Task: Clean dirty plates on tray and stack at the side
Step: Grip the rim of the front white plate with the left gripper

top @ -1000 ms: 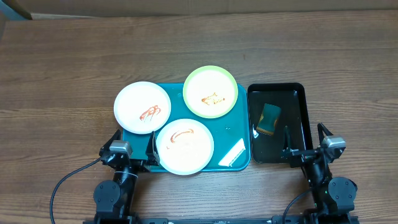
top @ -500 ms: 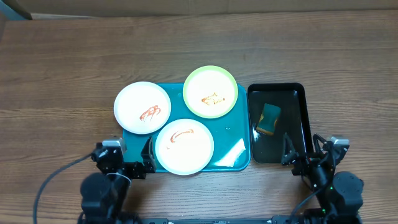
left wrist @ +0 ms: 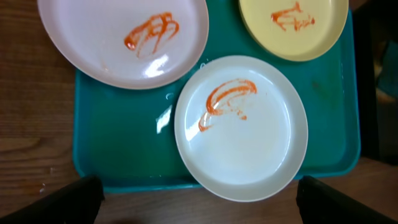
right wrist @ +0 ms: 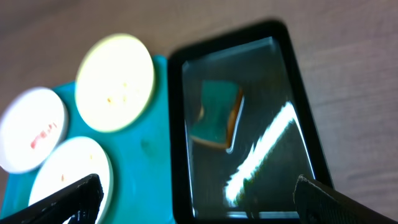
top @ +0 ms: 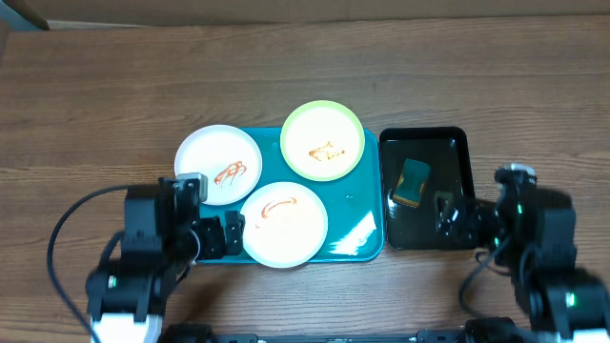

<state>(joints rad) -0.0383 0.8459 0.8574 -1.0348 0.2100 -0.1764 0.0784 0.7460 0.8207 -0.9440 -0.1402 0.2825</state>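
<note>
Overhead, the teal tray (top: 357, 243) is lying mid-frame on the wooden table (top: 114, 86). The upper-left white plate (top: 218, 164) is overhanging its left edge, the green plate (top: 322, 140) its top edge, and the lower white plate (top: 283, 224) its bottom edge. All three are carrying orange smears. The left gripper (top: 217, 236) is hovering just left of the lower white plate. The right gripper (top: 456, 217) is hanging over the lower right of the black tray (top: 448, 143), which is holding a sponge (top: 413, 182).

In the left wrist view, the left gripper's (left wrist: 198, 202) fingers (left wrist: 74, 199) are standing spread at the bottom corners, released, holding nothing, with the lower white plate (left wrist: 241, 127) lying between them.

In the right wrist view, the right gripper (right wrist: 205, 202) is likewise spread and empty. The sponge (right wrist: 214, 115) is sitting in the upper half of the black tray (right wrist: 176, 155).
</note>
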